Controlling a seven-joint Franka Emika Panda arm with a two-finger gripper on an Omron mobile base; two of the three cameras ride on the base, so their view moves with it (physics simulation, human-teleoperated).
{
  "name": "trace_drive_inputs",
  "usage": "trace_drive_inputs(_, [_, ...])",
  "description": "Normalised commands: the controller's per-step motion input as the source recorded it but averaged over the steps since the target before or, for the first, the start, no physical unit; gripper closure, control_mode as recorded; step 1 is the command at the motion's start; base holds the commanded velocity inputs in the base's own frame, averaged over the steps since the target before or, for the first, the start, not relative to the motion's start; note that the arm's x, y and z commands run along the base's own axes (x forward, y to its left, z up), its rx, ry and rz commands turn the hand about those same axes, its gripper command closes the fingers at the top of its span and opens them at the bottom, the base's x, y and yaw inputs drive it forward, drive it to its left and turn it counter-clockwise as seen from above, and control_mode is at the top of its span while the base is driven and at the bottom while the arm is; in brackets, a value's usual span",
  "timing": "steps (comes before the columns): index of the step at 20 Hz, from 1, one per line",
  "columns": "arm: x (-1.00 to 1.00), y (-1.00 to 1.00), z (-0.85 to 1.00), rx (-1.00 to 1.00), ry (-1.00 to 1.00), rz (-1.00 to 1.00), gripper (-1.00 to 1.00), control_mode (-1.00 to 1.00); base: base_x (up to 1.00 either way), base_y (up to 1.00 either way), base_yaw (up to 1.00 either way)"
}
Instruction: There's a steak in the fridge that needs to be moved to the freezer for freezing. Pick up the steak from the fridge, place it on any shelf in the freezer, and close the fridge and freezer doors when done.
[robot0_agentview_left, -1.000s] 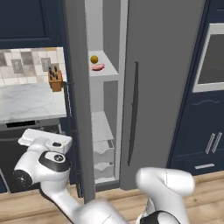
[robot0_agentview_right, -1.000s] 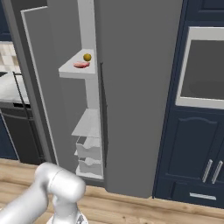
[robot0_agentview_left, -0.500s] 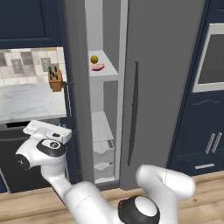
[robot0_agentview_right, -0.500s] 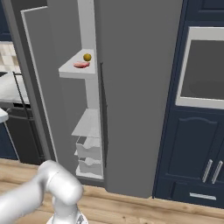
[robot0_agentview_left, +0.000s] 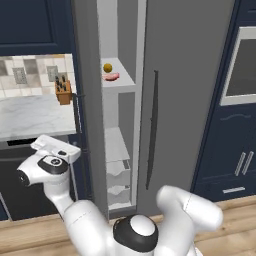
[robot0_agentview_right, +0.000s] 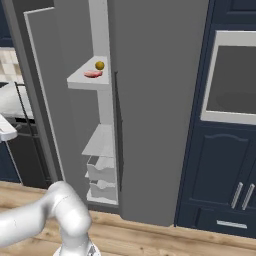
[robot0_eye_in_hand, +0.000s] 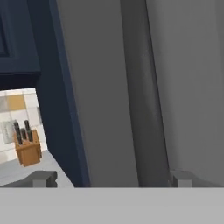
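Observation:
The steak (robot0_agentview_left: 111, 76) (robot0_agentview_right: 93, 74) lies on a narrow white shelf (robot0_agentview_left: 125, 83) (robot0_agentview_right: 79, 80) of the freezer, next to a small yellow fruit (robot0_agentview_left: 107, 67) (robot0_agentview_right: 100, 65). The freezer door (robot0_agentview_left: 90, 115) (robot0_agentview_right: 47, 95) stands open, seen nearly edge-on from the left base. The fridge door (robot0_agentview_left: 190, 100) (robot0_agentview_right: 155, 100) is shut, with its dark bar handle (robot0_agentview_left: 152, 130) showing. My gripper (robot0_agentview_left: 54, 146) (robot0_eye_in_hand: 111, 179) hangs low to the left of the freezer door, on its outer side. It is open and empty, its fingertips (robot0_eye_in_hand: 43, 178) wide apart and facing the door's grey face.
White drawers (robot0_agentview_left: 118, 172) (robot0_agentview_right: 102, 175) sit low in the freezer. A wooden knife block (robot0_agentview_left: 63, 93) (robot0_eye_in_hand: 27, 146) stands on the marble counter (robot0_agentview_left: 30, 117) to the left. A wall oven (robot0_agentview_left: 242, 65) (robot0_agentview_right: 235, 80) and navy cabinets flank the right.
My hand has risen a little and drawn closer to the open freezer door's outer side. The steak, fruit and doors have not moved.

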Motion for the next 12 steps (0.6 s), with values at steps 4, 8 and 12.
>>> trace_drive_inputs(4, [0.26,-0.21,-0.06,0.00,0.01,-0.01,-1.00,-1.00,0.00,0.00,0.00])
trace_drive_inputs(8, [0.08,-0.65,0.00,0.00,0.01,-0.04,-1.00,-1.00,0.00,0.00,0.00])
trace_drive_inputs(12, [0.10,-0.70,0.00,0.01,0.00,-0.04,-1.00,-1.00,0.00,0.00,0.00])
